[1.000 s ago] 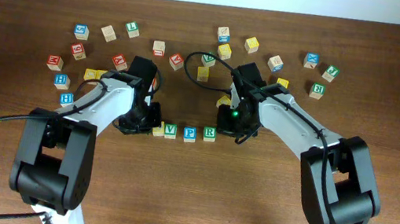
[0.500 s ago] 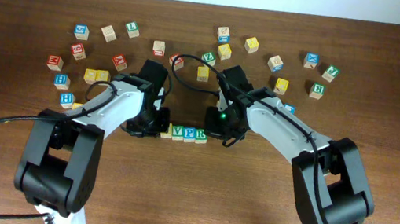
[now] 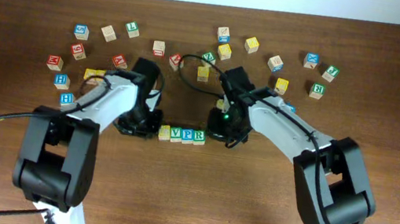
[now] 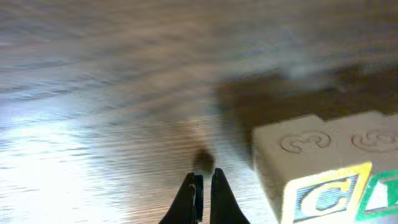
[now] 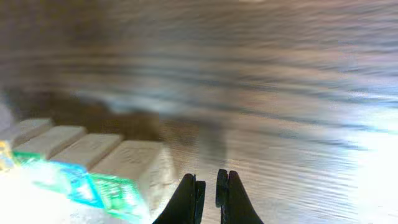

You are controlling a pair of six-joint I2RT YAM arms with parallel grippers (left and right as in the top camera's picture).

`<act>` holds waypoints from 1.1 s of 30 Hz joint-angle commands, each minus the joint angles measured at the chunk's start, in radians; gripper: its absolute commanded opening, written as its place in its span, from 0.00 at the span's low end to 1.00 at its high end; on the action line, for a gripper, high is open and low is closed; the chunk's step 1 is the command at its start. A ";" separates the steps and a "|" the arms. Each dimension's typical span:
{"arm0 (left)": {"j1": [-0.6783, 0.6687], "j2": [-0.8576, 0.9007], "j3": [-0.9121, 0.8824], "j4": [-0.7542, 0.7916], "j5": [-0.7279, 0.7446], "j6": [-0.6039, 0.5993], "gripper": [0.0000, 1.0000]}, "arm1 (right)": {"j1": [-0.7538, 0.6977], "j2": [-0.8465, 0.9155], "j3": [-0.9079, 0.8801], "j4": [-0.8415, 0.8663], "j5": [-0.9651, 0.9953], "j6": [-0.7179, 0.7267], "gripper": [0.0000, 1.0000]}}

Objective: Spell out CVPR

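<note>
Four letter blocks stand touching in a row at the table's middle: yellow C (image 3: 164, 132), green V (image 3: 176, 133), blue P (image 3: 188, 135) and green R (image 3: 199, 136). My left gripper (image 3: 144, 125) is shut and empty, low on the table just left of the C block. The left wrist view shows its fingers (image 4: 204, 186) with the C block (image 4: 323, 190) to their right. My right gripper (image 3: 220, 133) is shut and empty, just right of the R block. The right wrist view shows its fingers (image 5: 208, 186) next to the row's end block (image 5: 134, 168).
Several loose letter blocks lie in an arc behind the arms, from a blue one (image 3: 65, 97) at the left, past a yellow one (image 3: 251, 44), to a green one (image 3: 317, 90) at the right. The wooden table (image 3: 186, 205) runs toward the front.
The four blocks, spaced apart a second ago, now stand pushed together. Both grippers moved inward against the row's ends, and the left one has since drawn back slightly to the left.
</note>
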 commanded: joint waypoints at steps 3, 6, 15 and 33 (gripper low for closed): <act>0.031 0.011 0.045 -0.003 0.090 -0.102 0.00 | 0.027 0.007 -0.009 -0.004 0.053 -0.017 0.04; -0.015 0.011 0.045 0.008 0.082 -0.150 0.00 | 0.072 0.007 -0.009 0.009 0.090 -0.009 0.04; -0.025 0.011 0.045 0.020 0.082 -0.091 0.00 | 0.104 0.007 -0.009 0.024 0.011 0.118 0.04; -0.025 0.011 0.045 0.016 0.081 0.047 0.04 | 0.102 0.007 -0.009 0.007 0.015 0.191 0.04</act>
